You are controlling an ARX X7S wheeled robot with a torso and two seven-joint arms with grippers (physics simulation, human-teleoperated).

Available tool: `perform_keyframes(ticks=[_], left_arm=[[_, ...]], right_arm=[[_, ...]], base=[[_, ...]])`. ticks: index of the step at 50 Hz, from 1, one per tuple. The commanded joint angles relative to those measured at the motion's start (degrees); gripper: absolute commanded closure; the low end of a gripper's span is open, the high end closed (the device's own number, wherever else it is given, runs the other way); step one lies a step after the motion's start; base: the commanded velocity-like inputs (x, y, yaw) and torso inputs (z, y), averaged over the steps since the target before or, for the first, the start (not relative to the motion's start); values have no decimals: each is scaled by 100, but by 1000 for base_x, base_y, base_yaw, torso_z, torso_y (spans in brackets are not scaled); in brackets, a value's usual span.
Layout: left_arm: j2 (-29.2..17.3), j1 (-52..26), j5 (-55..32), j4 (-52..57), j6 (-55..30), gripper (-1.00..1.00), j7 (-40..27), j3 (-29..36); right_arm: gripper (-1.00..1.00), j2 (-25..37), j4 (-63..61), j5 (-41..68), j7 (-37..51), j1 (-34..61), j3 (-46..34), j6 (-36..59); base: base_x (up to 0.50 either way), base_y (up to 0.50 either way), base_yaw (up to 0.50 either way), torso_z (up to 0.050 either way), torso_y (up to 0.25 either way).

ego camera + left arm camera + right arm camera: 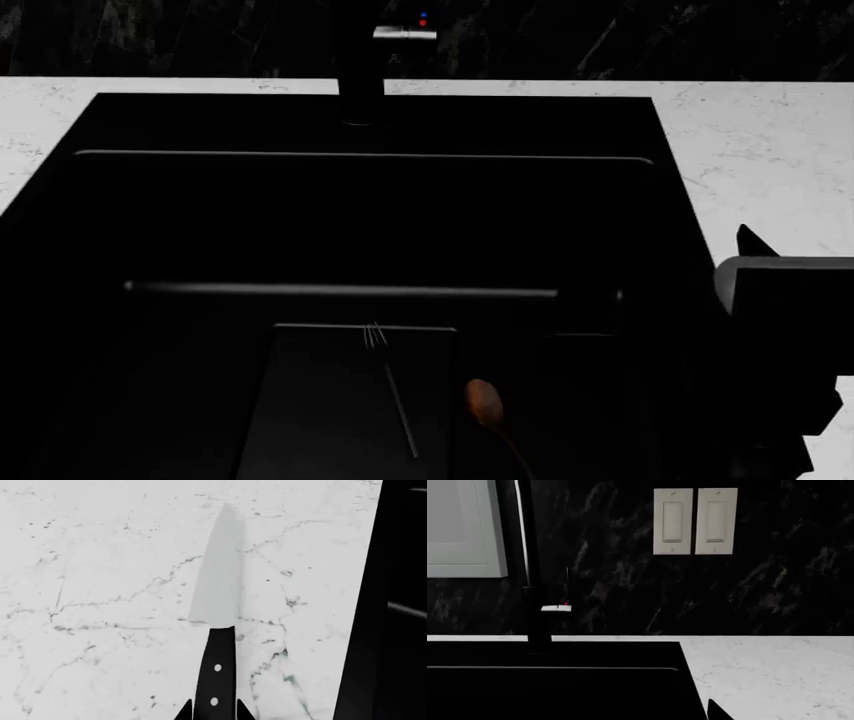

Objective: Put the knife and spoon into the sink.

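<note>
On the robot's left, the left wrist view shows the knife (217,605) with its dark riveted handle between the two tips of the left end effector (214,711); the tips sit close against the handle, so it looks clamped on it, the pale blade pointing straight out over the white marbled bench (100,580); gripping the handle keeps the blade clear and steerable; the black edge of the sink (373,630) runs just beside the blade, so I judge the knife is close to its drop but not yet over the basin.

In the head view the sink (374,200) fills the middle, its faucet (363,70) at the far rim; down inside lie a thin dark fork (391,385) and, just to its right, the spoon (483,400), so the spoon's half of the task looks done.

Farther right, only a sliver of the right end effector (715,711) shows in its own wrist view; I cannot tell how far it is open, nor whether it holds anything.
</note>
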Motion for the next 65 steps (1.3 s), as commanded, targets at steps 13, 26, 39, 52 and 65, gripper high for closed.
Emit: perform_keyframes(ticks=[13, 26, 39, 52, 65], left_arm=[[431, -2814, -1127, 2189, -1021, 100, -672, 799], [1630, -3175, -1718, 2529, -1223, 100, -532, 1710], [1788, -2325, -228, 1392, -544, 100, 630, 2544], [1610, -1365, 258, 1111, -649, 100, 1142, 3583], [1535, -776, 206, 615, -632, 100, 1302, 3780]], right_arm=[[-100, -37, 69, -61, -58, -45, -35, -103], [-100, -54, 107, -57, -110, -38, -44, -150], [-100, -72, 163, -73, -147, -4, -76, -167], [-100, -96, 198, -81, -157, -5, -100, -186], [-100, -120, 258, -119, -184, -46, -115, -251]], base=[[0, 0, 0, 0, 0], [0, 0, 0, 0, 0], [0, 0, 0, 0, 0], [0, 0, 0, -1, 0], [0, 0, 0, 0, 0]])
